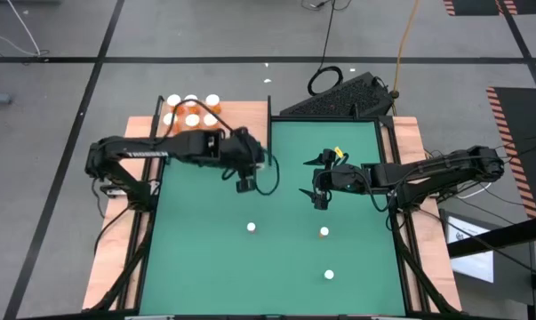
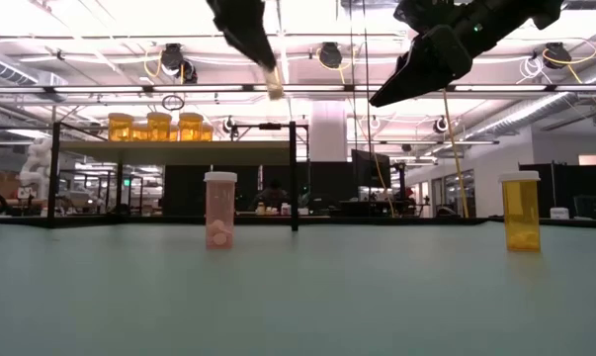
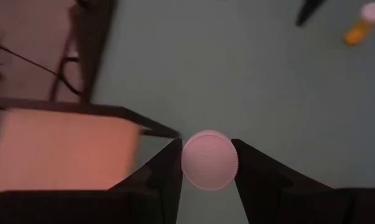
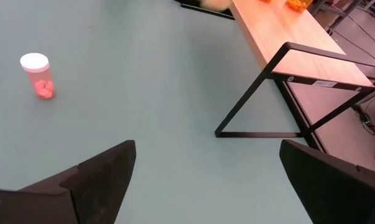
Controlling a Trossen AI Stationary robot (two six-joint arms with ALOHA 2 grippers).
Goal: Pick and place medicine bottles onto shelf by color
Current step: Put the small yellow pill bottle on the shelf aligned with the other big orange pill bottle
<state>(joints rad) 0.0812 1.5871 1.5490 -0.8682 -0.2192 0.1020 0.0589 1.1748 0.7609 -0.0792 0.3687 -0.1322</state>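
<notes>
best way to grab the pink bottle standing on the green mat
Grip the pink bottle around its body just under the white cap, coming straight down from above. It stands upright, apart from the other bottles, and its round sides suit the open right gripper.

Both arms are dark, nearly black, built of slim jointed segments with blocky housings at the joints. The left arm (image 1: 161,149) carries a pale label strip along its upper link, and a black cable loops beside its wrist. The right arm (image 1: 428,171) shows a small yellow tag near its wrist and thin cables along its links. The fingers (image 4: 94,177) are matte black, flat-faced wedges with angled edges, tapering to their tips.
</notes>
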